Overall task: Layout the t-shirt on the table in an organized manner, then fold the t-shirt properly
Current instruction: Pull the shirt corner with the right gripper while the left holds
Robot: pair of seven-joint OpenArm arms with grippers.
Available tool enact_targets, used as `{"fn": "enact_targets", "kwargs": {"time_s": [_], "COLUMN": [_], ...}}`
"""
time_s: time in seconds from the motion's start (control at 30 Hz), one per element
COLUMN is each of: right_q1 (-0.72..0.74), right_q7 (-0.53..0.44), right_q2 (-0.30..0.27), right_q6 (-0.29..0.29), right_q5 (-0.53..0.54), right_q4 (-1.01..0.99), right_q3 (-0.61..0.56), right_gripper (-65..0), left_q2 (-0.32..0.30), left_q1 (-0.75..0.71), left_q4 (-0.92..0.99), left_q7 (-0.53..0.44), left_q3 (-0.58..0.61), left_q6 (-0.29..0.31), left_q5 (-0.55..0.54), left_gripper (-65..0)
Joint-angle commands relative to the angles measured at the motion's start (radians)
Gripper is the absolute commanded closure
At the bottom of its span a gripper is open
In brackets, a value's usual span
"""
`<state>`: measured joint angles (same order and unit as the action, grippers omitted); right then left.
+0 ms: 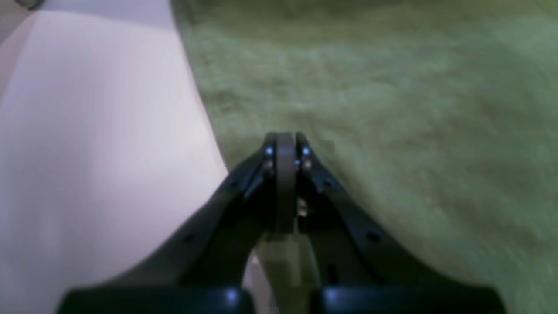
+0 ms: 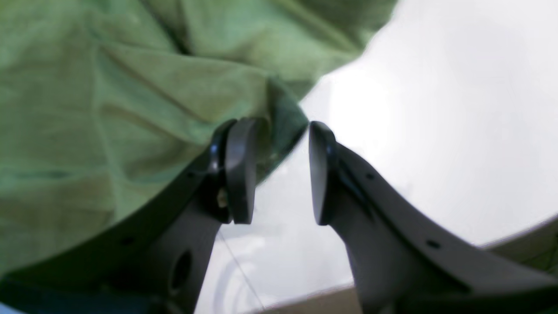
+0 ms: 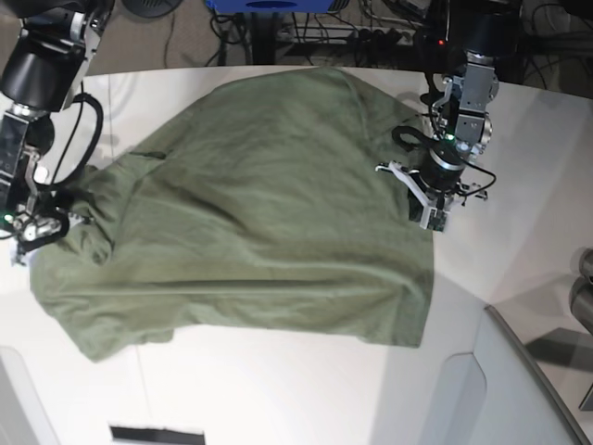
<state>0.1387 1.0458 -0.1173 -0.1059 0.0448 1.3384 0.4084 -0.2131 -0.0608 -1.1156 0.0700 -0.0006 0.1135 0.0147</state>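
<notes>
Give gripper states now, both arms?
Left gripper: shut, at the t-shirt edge; grip unclear.
Right gripper: open, holding nothing.

Beyond the far edge of the work surface lies a dull brown-grey floor [image 3: 199,42] strewn with black cables [image 3: 320,32] — they loop and cross toward a power strip [image 3: 375,35] near the top of the base view. A blue object [image 3: 269,5] sits at the top edge, only partly in frame. At lower right a grey angled panel [image 3: 519,371] slants in. The lighting is even and soft — shadows are faint.
</notes>
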Motion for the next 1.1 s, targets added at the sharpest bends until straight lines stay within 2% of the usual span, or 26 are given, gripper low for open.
{"fn": "enact_targets", "kwargs": {"time_s": [0.0, 0.13, 0.37, 0.4, 0.43, 0.5, 0.57, 0.63, 0.77, 0.83, 0.93, 1.07], "right_q1": [0.026, 0.026, 0.026, 0.026, 0.026, 0.026, 0.023, -0.006, -0.101, -0.139, -0.175, -0.230], "right_q7": [-0.032, -0.078, -0.081, -0.081, -0.080, -0.069, -0.045, -0.008, 0.097, 0.170, 0.261, 0.276], "right_q2": [-0.014, -0.015, -0.017, -0.025, -0.028, -0.034, -0.040, -0.057, -0.063, -0.051, 0.000, 0.037], "right_q6": [-0.001, -0.001, -0.001, -0.001, -0.001, -0.001, -0.001, -0.001, -0.001, -0.001, -0.001, -0.001], "right_q5": [0.000, 0.000, 0.000, 0.000, 0.000, 0.000, 0.000, 0.000, 0.000, 0.000, 0.002, 0.002], "right_q4": [0.000, -0.047, -0.056, -0.053, -0.052, -0.050, -0.035, 0.029, 0.258, 0.369, 0.445, 0.456], "right_q3": [-0.001, -0.001, -0.001, -0.001, -0.001, -0.001, -0.001, 0.001, 0.013, 0.073, 0.139, 0.203], "right_gripper": [-19.5, -19.1, -18.6, -17.0, -12.3, 0.0, -1.4, 0.0, 0.0, 0.0, 0.0, 0.0], "left_q2": [-0.013, -0.018, -0.030, -0.030, -0.030, -0.030, -0.030, -0.030, -0.032, -0.032, -0.032, -0.030], "left_q1": [-0.001, -0.015, -0.029, -0.030, -0.030, -0.030, -0.030, -0.030, -0.035, -0.052, -0.058, -0.052], "left_q4": [-0.017, -0.044, -0.050, -0.050, -0.050, -0.050, -0.050, -0.050, -0.065, -0.093, -0.130, -0.134], "left_q7": [-0.020, -0.020, -0.020, -0.020, -0.020, -0.020, -0.020, -0.020, -0.020, -0.020, -0.014, -0.014], "left_q3": [-0.006, -0.008, -0.009, -0.009, -0.009, -0.009, -0.009, -0.009, -0.009, -0.009, -0.008, -0.008], "left_q6": [-0.002, -0.002, -0.002, -0.002, -0.002, -0.002, -0.002, -0.002, -0.002, -0.002, -0.002, -0.002], "left_q5": [-0.005, -0.005, -0.011, -0.011, -0.011, -0.011, -0.011, -0.012, -0.012, -0.009, -0.006, -0.006], "left_gripper": [0.0, 0.0, 0.0, 0.0, 0.0, 0.0, 0.0, 0.0, 0.0, 0.0, 0.0, 0.0]}}
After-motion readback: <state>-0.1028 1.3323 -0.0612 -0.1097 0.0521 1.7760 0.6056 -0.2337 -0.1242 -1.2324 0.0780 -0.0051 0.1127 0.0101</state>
